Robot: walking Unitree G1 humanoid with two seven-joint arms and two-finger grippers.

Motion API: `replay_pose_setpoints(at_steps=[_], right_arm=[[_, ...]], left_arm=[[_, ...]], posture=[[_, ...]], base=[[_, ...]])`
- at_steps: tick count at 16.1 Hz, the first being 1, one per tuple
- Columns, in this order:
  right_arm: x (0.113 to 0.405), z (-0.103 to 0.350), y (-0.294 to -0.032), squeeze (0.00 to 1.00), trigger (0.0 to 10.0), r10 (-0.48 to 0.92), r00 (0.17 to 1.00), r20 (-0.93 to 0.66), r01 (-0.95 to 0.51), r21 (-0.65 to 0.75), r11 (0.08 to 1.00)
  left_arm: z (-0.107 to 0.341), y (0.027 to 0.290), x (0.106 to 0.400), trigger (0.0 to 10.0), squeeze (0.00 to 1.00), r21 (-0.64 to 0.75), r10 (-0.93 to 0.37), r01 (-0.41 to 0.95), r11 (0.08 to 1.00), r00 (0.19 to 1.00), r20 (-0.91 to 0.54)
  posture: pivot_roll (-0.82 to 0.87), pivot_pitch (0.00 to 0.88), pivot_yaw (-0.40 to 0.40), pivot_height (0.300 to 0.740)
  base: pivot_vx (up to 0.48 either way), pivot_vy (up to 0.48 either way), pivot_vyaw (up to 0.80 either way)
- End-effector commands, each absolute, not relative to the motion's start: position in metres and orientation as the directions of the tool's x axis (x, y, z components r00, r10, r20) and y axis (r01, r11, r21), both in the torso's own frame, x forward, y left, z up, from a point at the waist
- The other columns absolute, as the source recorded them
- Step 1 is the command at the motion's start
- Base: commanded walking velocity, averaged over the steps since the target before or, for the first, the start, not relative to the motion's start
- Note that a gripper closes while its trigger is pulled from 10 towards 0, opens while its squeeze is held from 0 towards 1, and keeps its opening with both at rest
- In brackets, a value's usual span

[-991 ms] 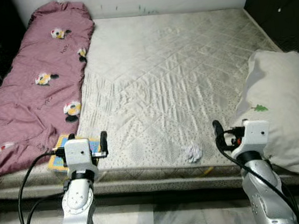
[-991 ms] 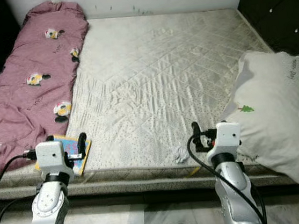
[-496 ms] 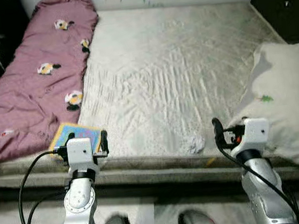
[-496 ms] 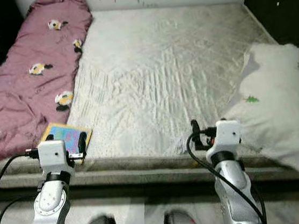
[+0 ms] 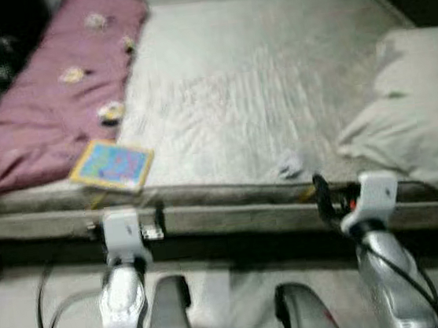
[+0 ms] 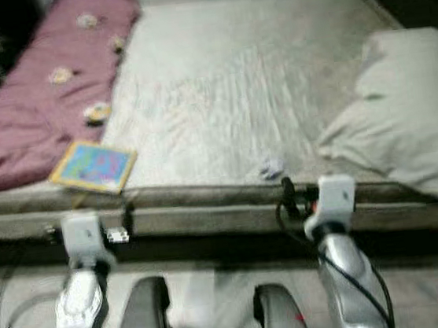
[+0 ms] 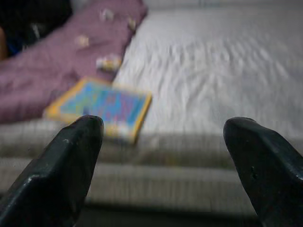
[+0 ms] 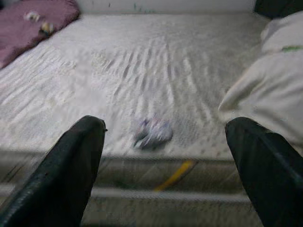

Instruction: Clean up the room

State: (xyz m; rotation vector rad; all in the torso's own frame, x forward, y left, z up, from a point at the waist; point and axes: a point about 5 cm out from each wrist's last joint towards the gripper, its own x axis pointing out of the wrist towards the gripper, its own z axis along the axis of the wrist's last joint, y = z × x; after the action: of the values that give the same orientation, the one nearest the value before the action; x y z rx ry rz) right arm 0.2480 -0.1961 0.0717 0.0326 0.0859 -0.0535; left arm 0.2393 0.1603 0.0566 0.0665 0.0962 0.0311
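Facing blurred mattress (image 5: pixel 257 80), possibly book (image 5: pixel 112 164).

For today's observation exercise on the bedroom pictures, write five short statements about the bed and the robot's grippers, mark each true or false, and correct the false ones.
1. A colourful book lies on the mattress near its front edge. True.
2. The left gripper is shut on the book. False: its fingers are open and it hovers short of the bed.
3. The pink blanket lies along the robot's left side of the mattress. True.
4. The white pillow lies on top of the pink blanket. False: it lies on the opposite, right side.
5. The small crumpled scrap sits ahead of the open right gripper, near the mattress edge. True.
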Motion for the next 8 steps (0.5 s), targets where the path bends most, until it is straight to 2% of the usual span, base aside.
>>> replay_pose_setpoints(at_steps=[1,3,8], right_arm=[[0.2505,0.0762,-0.1935,0.00,10.0,-0.044,0.996,-0.072,0.046,0.032,0.998],[0.2501,0.0760,-0.1942,0.00,10.0,-0.045,0.996,-0.076,0.048,0.029,0.998],[0.2500,0.0762,-0.1955,0.00,10.0,-0.048,0.996,-0.077,0.050,0.023,0.998]], left_arm=[[0.0683,0.1607,0.2465,10.0,0.00,0.072,0.021,-0.018,0.997,0.999,-0.049],[0.0685,0.1594,0.2461,10.0,0.00,0.061,0.009,-0.006,0.998,0.999,-0.050],[0.0692,0.1569,0.2467,10.0,0.00,0.052,-0.011,0.014,0.999,0.999,-0.044]], posture=[[-0.03,0.091,-0.018,0.618],[-0.03,0.092,-0.018,0.618],[-0.04,0.092,-0.020,0.618]], base=[[0.000,0.000,0.00],[0.000,0.000,0.00],[0.381,0.000,0.00]])
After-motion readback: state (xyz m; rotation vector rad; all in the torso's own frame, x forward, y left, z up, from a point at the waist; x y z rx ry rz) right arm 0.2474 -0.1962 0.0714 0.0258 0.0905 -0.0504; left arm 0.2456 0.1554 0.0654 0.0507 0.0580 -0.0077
